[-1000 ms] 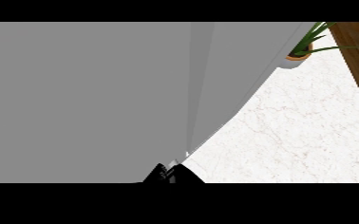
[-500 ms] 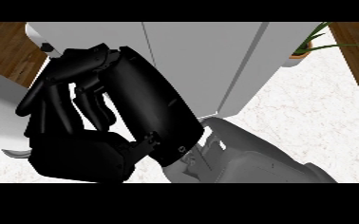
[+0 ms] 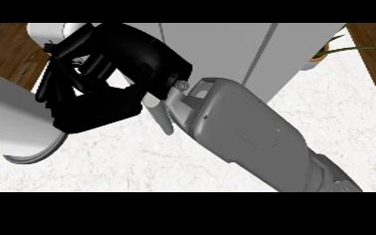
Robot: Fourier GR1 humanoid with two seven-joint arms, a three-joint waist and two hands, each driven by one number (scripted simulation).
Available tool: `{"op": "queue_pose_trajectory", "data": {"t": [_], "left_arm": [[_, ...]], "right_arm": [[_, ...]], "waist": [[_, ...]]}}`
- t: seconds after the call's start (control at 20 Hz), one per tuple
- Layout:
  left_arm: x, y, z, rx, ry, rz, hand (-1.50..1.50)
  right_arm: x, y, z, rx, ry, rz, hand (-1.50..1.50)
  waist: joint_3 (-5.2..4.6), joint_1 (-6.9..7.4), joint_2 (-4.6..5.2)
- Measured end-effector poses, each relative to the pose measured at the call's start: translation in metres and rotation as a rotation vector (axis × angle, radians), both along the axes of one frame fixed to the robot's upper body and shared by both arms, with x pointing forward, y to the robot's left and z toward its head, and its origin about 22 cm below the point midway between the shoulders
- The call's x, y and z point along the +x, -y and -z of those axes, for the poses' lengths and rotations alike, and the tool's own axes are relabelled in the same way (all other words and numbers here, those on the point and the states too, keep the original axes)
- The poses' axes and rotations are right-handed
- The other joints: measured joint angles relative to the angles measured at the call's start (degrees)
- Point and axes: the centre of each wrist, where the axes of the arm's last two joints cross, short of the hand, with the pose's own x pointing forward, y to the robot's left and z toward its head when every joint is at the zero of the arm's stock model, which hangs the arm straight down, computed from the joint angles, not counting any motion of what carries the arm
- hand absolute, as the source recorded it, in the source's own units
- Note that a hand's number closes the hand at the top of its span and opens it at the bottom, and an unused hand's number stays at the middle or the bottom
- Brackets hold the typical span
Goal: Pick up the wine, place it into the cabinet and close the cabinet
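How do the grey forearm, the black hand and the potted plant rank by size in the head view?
1. Grey forearm, though close to the camera.
2. Black hand, nearly as large, also close.
3. Potted plant, smallest, partly cut off.

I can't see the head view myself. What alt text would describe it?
A black robot hand on a grey forearm fills the view, fingers curled, close in front of a grey cabinet standing on a white marble counter. It is unclear whether the hand holds anything. A potted plant stands at the upper right, and wooden floor shows at the left.
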Motion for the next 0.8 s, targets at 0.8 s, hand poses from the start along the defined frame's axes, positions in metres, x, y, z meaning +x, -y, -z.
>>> {"op": "queue_pose_trajectory", "data": {"t": [0.8], "left_arm": [[-0.007,-0.018,-0.004,-0.002,-0.019,-0.007,-1.50]], "right_arm": [[0.068,-0.003,0.038,-0.153,-0.252,-0.345,1.50]], "waist": [[-0.03,-0.73,-0.47]]}}
